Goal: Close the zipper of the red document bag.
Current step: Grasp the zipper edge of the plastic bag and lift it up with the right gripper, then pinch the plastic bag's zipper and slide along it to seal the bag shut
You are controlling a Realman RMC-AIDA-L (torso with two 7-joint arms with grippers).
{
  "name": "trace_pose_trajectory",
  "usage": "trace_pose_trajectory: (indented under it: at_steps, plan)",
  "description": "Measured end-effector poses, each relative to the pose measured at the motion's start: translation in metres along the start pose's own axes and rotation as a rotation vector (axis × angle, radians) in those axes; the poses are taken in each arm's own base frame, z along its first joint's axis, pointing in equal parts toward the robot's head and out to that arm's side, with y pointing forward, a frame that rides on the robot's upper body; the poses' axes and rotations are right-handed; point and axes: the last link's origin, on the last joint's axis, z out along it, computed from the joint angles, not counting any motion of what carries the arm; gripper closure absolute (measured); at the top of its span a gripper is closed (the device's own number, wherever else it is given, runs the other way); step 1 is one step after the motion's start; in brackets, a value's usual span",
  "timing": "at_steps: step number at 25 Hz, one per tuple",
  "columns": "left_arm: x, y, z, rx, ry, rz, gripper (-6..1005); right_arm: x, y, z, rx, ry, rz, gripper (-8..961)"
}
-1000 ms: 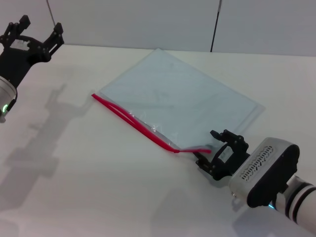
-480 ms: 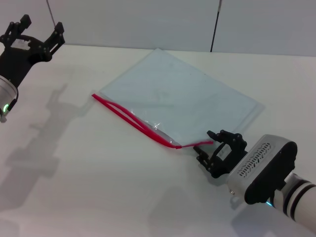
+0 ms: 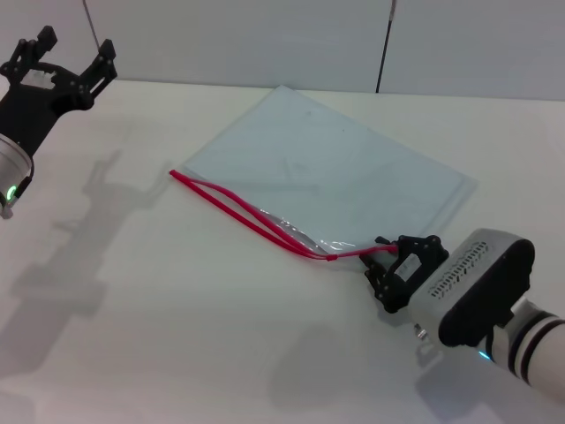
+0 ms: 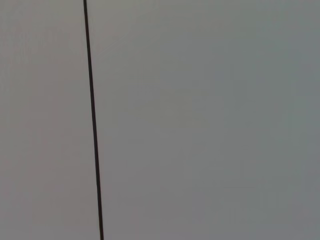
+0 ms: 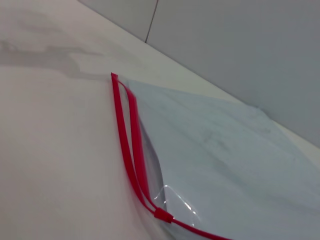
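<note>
While the left gripper (image 3: pixel 60 60) sits raised at the far left of the head view with its fingers spread apart and nothing between them, the right gripper (image 3: pixel 399 265) is down at the tabletop (image 3: pixel 177 336) on the near right, at the end of the zipper (image 3: pixel 256 219). Its black fingers (image 3: pixel 415 247) bunch around the red strip's near end and look closed on it, though the contact point itself is hard to make out.

Bag (image 3: pixel 327 168) lies flat on the tabletop, set diagonally, one corner pointing toward the back wall (image 3: pixel 265 35). Red edge faces the robot's left-near side.

Zipper is only partly shut. From the far corner the two red tracks run separately with a narrow gap between them; right wrist view shows them (image 5: pixel 131 145) splitting apart with the clear plastic mouth open between. They meet at a small red slider (image 5: pixel 162 215), seen in the head view at (image 3: pixel 330 258). From the slider on toward the right gripper it reads as a single red line.

Plastic near the slider is puckered and catches glare. Left wrist view shows only the grey wall with a dark vertical seam (image 4: pixel 92 120).
</note>
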Motion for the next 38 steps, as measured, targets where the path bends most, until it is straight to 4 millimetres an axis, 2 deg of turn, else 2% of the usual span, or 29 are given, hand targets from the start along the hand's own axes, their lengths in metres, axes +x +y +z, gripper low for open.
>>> trace_pose_trajectory:
  at_steps: [5, 13, 20, 25, 28, 38]
  plan:
    - [-0.002, 0.002, 0.0, -0.01, -0.012, 0.002, 133, -0.006, -0.003, 0.003, 0.009, 0.005, 0.025, 691]
    - [-0.005, 0.006, -0.001, -0.03, -0.031, -0.002, 135, -0.027, -0.017, -0.008, 0.059, -0.055, 0.089, 754]
    - [-0.008, 0.013, -0.001, -0.084, -0.053, 0.004, 139, -0.028, -0.026, -0.014, 0.07, -0.05, 0.087, 806]
    - [-0.009, 0.025, 0.003, -0.218, -0.103, -0.024, 143, -0.032, -0.04, -0.025, 0.101, -0.064, 0.093, 832]
    - [-0.007, 0.036, 0.006, -0.323, -0.129, 0.019, 145, -0.033, -0.043, -0.026, 0.106, -0.064, 0.096, 856]
    - [0.009, 0.073, 0.021, -0.66, -0.204, 0.154, 153, -0.049, -0.036, -0.03, 0.072, -0.072, 0.092, 879]
